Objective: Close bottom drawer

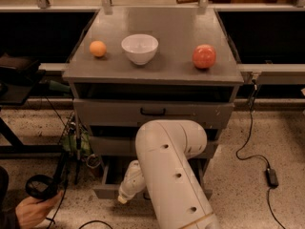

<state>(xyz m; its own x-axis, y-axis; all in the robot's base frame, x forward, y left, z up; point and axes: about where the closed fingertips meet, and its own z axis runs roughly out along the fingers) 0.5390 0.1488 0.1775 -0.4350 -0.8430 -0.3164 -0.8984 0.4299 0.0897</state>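
The bottom drawer is the lowest of the three in the grey cabinet. It stands pulled out, with its flat grey front panel near the floor and its dark inside showing at the left. My white arm reaches down in front of the cabinet and hides the middle of the drawer. My gripper hangs at the arm's lower left end, right at the drawer's front panel.
An orange, a white bowl and a red apple sit on the cabinet top. The top drawer has a black handle. A person's hand holds a black controller at the lower left. Cables and a power brick lie on the floor.
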